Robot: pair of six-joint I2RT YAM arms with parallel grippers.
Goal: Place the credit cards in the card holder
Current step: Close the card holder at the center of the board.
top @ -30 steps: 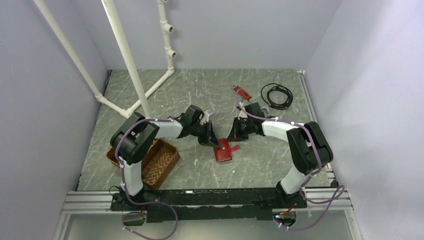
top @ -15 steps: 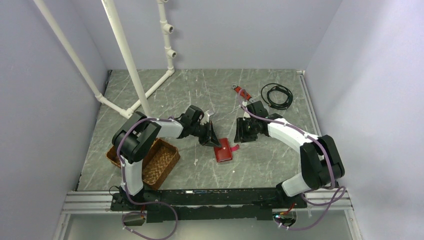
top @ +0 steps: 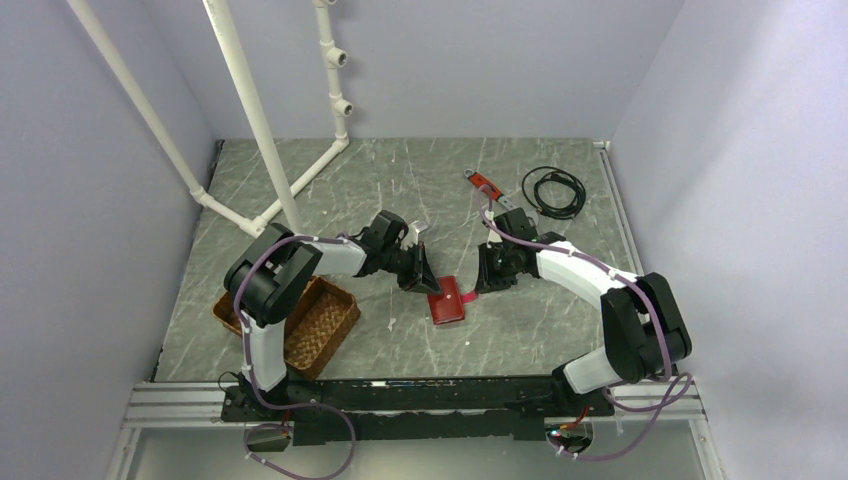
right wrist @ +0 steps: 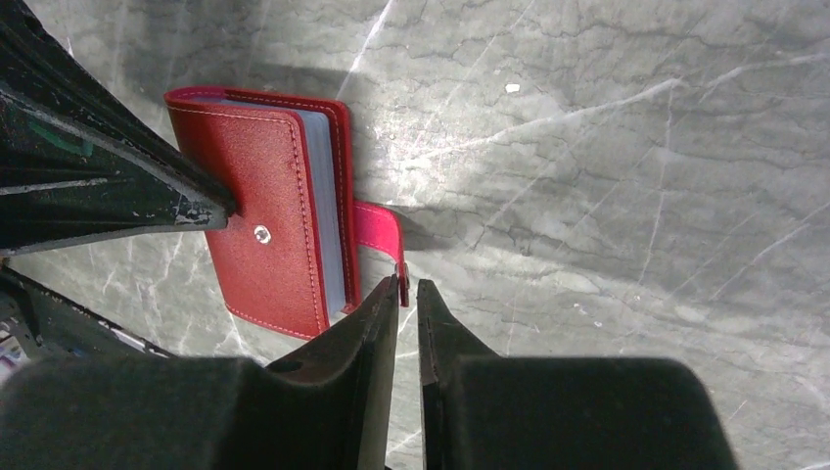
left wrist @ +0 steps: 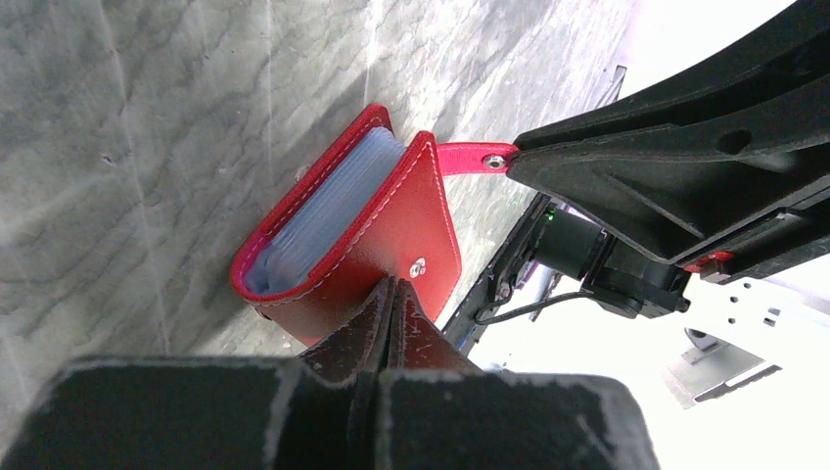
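The red card holder [top: 446,301] is lying near the middle of the grey marbled desk [top: 400,180], between the two arms, its cover gaping slightly so that the pale clear sleeves [left wrist: 333,201] are showing along one edge. The left claw [left wrist: 391,294] is resting its tips on the cover beside the metal snap stud [left wrist: 418,265], fingers pressed together with nothing between them. The right claw [right wrist: 408,294] is meeting the end of the holder's pink closing strap [right wrist: 377,227], fingers nearly together with a thin gap; whether they are pinching the strap cannot be told. A wicker basket [top: 320,322] is sitting at the near left, and a black cable [top: 553,190] is lying coiled at the far right.
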